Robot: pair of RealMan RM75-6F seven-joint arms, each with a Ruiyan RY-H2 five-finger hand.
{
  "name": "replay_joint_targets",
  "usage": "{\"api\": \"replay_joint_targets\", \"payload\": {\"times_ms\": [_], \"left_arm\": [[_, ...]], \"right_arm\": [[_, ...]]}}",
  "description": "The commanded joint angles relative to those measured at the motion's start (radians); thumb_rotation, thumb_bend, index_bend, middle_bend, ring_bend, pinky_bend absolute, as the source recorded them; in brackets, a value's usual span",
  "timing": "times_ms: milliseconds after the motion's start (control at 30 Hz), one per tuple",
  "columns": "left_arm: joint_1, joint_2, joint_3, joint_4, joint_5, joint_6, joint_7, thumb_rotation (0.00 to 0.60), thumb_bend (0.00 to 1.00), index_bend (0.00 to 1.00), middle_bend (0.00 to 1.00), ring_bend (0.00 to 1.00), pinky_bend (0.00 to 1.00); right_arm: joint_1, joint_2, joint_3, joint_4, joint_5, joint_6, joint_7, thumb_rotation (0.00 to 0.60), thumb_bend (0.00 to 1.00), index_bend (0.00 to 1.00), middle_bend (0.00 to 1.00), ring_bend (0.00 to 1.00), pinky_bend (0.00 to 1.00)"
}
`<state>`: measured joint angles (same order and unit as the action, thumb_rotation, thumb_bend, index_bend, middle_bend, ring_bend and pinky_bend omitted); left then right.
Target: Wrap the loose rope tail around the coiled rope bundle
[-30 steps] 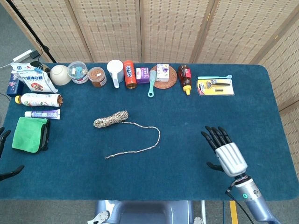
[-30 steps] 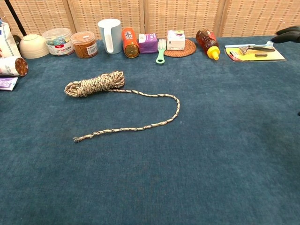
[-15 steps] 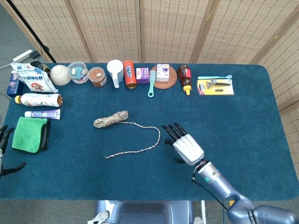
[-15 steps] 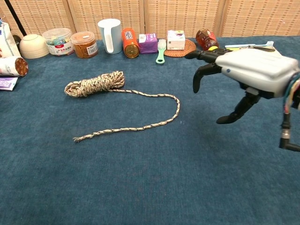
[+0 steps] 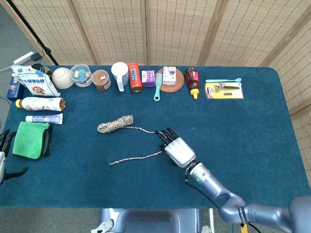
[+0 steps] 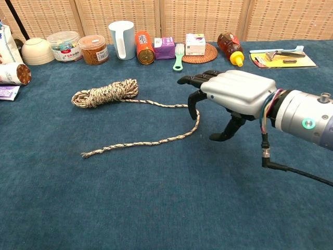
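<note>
The bundle (image 5: 115, 124) lies on the table (image 5: 252, 126), its tail (image 5: 138, 157) running right, bending and trailing back left. The right hand (image 5: 176, 148) hovers over the bend, fingers (image 6: 193, 105) spread and hooked down, grasping nothing. This looks like the reach for the tail. Next it needs to lower and pinch the rope at the bend. The left hand (image 5: 4, 153) waits at the table's edge, fingers apart.

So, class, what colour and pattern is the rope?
The rope is beige flecked with dark brown, a speckled braid; clearest in the chest view.
</note>
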<state>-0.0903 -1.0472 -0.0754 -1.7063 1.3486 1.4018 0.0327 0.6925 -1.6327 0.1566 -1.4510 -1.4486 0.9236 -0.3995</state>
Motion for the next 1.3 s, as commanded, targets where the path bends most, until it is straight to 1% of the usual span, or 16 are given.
{"api": "replay_joint_targets", "payload": {"times_ms": [33, 100, 200, 667, 767, 1300], "left_arm": [[-0.001, 0.002, -0.001, 0.0, -0.003, -0.003, -0.003, 0.6, 0.05, 0.0, 0.0, 0.0, 0.0], [-0.002, 0.004, -0.001, 0.0, -0.005, -0.004, -0.006, 0.6, 0.05, 0.0, 0.0, 0.0, 0.0], [-0.002, 0.006, -0.002, 0.001, -0.006, -0.004, -0.011, 0.6, 0.05, 0.0, 0.0, 0.0, 0.0], [0.001, 0.014, 0.005, -0.001, 0.005, -0.001, -0.026, 0.6, 0.05, 0.0, 0.0, 0.0, 0.0], [0.0, 0.015, 0.005, -0.001, 0.003, -0.004, -0.027, 0.6, 0.05, 0.0, 0.0, 0.0, 0.0], [-0.004, 0.018, 0.005, -0.002, -0.009, -0.016, -0.026, 0.6, 0.05, 0.0, 0.0, 0.0, 0.0]], "right_arm": [[0.016, -0.016, 0.005, 0.01, 0.018, -0.012, -0.019, 0.6, 0.37, 0.4, 0.0, 0.0, 0.0], [0.022, -0.021, 0.006, 0.011, 0.029, -0.016, -0.028, 0.6, 0.4, 0.41, 0.0, 0.0, 0.0], [0.032, -0.029, 0.006, 0.011, 0.048, -0.026, -0.047, 0.6, 0.42, 0.41, 0.0, 0.0, 0.0], [0.093, -0.091, 0.022, 0.058, 0.161, -0.072, -0.135, 0.6, 0.42, 0.44, 0.0, 0.0, 0.0], [0.101, -0.101, 0.024, 0.067, 0.18, -0.074, -0.144, 0.6, 0.42, 0.46, 0.0, 0.0, 0.0], [0.137, -0.148, 0.025, 0.126, 0.247, -0.082, -0.161, 0.6, 0.42, 0.46, 0.0, 0.0, 0.0]]}}
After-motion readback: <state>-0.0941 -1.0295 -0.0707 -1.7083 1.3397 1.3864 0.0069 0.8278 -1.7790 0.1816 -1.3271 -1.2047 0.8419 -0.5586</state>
